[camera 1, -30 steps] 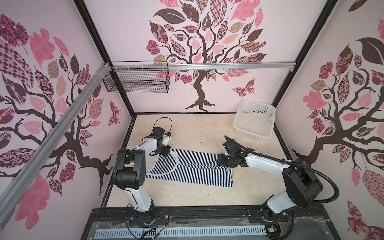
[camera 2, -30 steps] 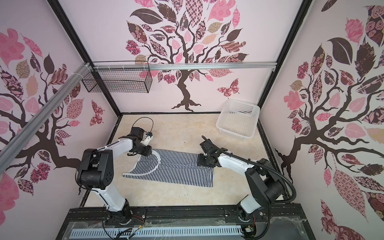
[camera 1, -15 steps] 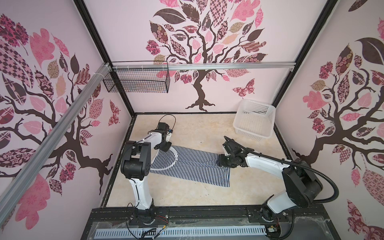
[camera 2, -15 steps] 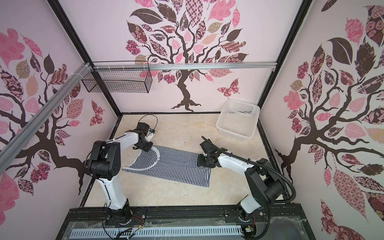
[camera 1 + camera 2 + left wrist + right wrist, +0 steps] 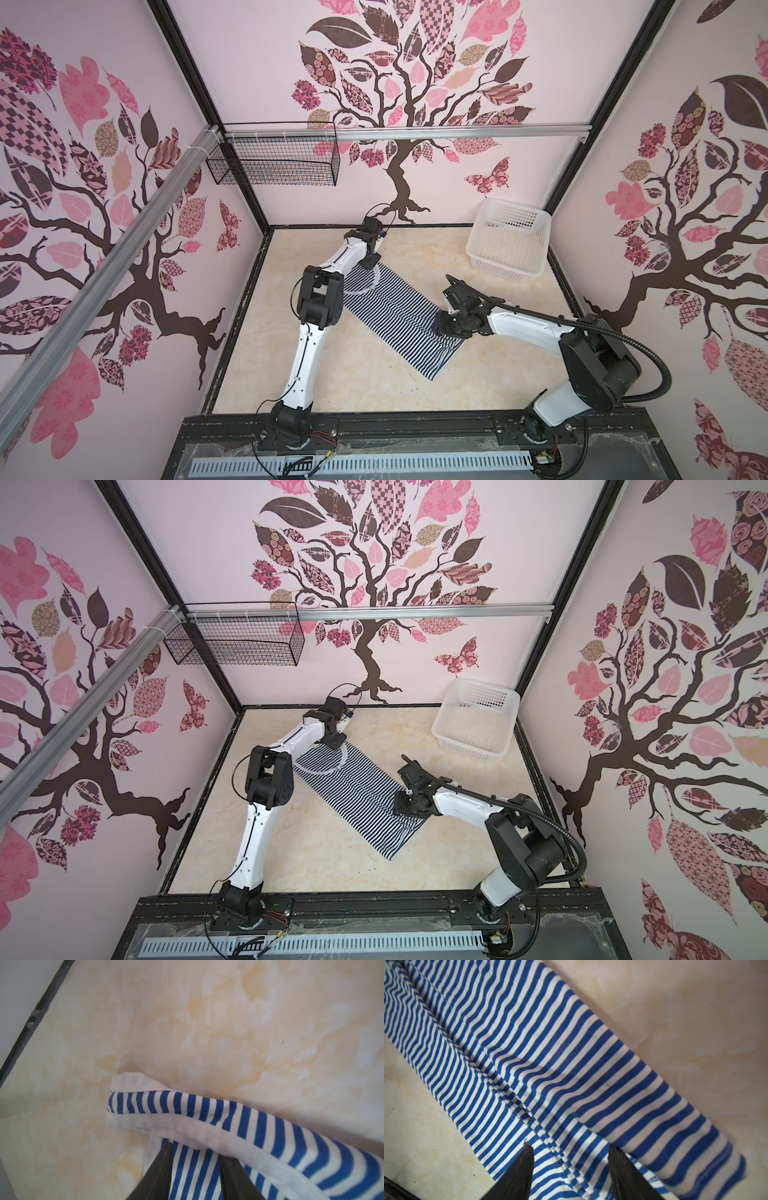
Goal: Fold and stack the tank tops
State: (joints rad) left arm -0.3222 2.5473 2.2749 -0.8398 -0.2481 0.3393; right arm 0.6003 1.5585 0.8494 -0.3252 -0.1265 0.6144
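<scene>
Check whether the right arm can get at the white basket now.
Probably yes: the right gripper is at the tank top's near end, and only bare table lies between it and the white basket in the far right corner.

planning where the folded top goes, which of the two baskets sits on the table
The white plastic basket, standing on the table in its far right corner. The black wire basket hangs from the metal rail above instead.
</scene>
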